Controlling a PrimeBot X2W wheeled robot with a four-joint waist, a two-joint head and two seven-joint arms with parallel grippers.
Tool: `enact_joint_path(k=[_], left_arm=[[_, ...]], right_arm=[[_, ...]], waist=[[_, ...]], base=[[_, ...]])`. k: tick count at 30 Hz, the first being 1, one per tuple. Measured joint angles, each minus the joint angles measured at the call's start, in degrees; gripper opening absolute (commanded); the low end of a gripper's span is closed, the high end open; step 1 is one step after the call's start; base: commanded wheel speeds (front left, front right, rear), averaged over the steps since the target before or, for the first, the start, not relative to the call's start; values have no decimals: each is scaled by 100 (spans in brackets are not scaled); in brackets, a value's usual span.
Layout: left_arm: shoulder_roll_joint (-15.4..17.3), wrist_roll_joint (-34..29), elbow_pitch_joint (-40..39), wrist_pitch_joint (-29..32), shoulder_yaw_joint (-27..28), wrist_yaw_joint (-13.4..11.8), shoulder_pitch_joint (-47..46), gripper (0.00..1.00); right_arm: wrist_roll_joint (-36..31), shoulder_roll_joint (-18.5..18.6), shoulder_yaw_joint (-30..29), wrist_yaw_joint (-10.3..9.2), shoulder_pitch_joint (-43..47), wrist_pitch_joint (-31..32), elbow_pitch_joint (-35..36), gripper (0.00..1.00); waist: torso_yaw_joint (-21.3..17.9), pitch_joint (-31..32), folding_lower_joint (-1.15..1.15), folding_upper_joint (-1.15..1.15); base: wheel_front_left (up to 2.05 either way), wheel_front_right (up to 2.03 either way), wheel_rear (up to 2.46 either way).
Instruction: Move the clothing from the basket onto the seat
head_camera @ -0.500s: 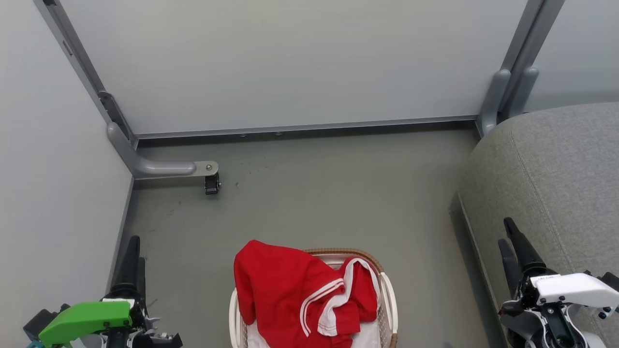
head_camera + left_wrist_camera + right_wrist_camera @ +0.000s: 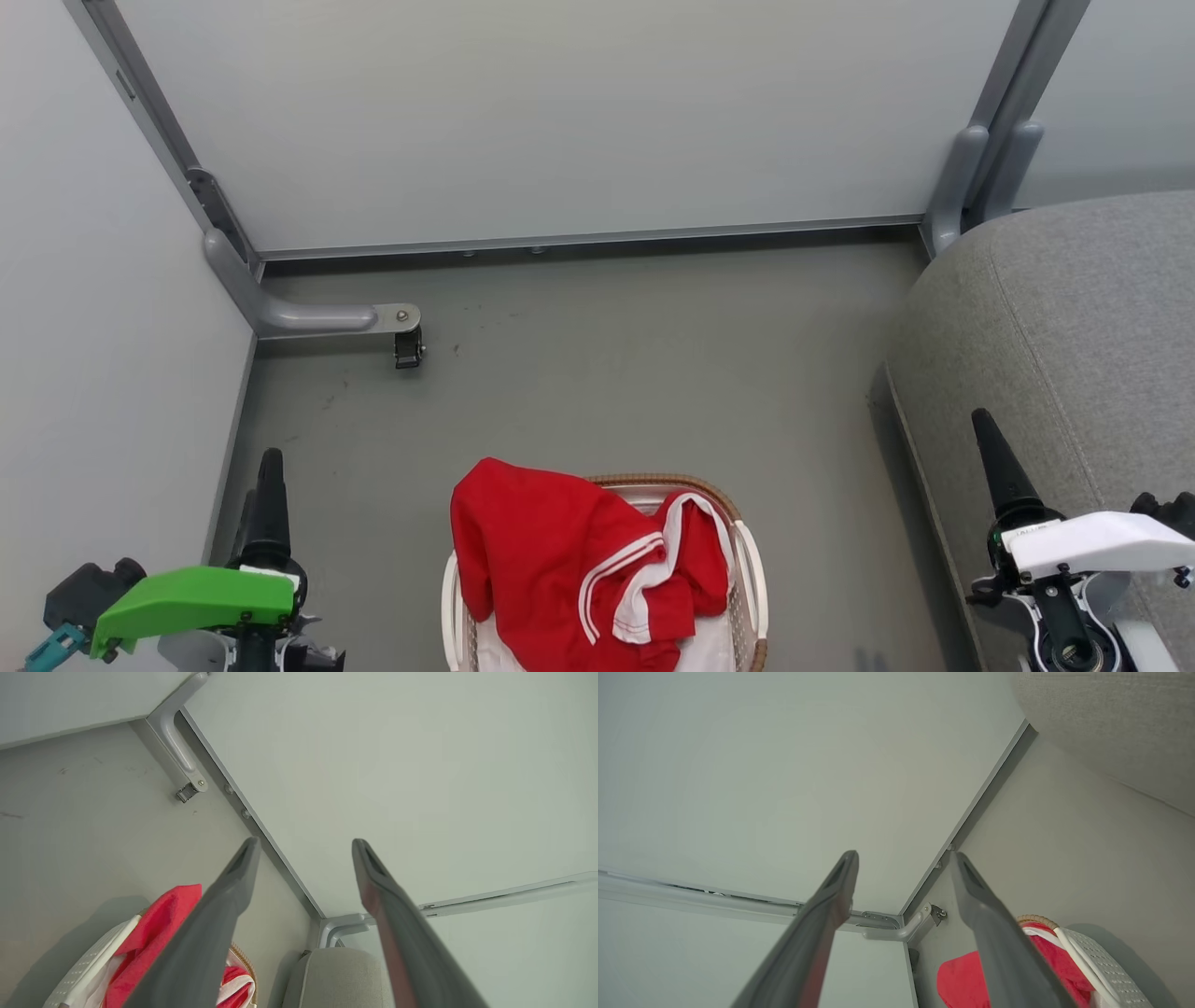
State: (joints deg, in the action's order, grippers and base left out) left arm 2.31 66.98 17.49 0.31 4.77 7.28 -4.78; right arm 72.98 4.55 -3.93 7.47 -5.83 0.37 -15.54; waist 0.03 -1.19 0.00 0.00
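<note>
Clothing [image 2: 579, 560], soft and bright red with white stripes, lies heaped in the basket [image 2: 752, 560], one floppy part hanging over its rim. Both the left gripper [image 2: 303, 842] and the right gripper [image 2: 901, 855] have fingers spread wide and hold nothing. A good first move is to reach down and pinch a thick fold, not the hard holey plastic, then lift high toward the bumpy grey seat [image 2: 1074, 327].

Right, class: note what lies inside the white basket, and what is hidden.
Red clothing with white stripes fills the basket, draping over its left rim. White fabric shows beneath it. The basket's bottom is covered.
</note>
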Motion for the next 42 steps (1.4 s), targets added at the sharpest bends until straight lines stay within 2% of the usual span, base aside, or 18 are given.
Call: enact_joint_path(k=[14, 23, 36, 42], left_arm=[[93, -1543, 115, -301, -341, -201, -44, 100], [298, -2463, 149, -483, -800, -472, -90, 100], [576, -3343, 140, -700, -1377, -887, -114, 100], [600, -3610, 164, -799, -1503, -1005, -114, 100]], right_arm=[[-1579, 86, 136, 0, -70, -301, 74, 100], [-2442, 114, 230, 0, -69, -477, 24, 100], [-3464, 141, 335, 0, -69, -704, -22, 100], [-3865, 160, 369, 1, -70, -800, -171, 100]], waist=[[7, -59, 0, 0], [10, -83, 0, 0], [26, -94, 0, 0], [22, -88, 0, 0]], base=[[0, 0, 0], [0, 0, 0], [0, 0, 0], [0, 0, 0]])
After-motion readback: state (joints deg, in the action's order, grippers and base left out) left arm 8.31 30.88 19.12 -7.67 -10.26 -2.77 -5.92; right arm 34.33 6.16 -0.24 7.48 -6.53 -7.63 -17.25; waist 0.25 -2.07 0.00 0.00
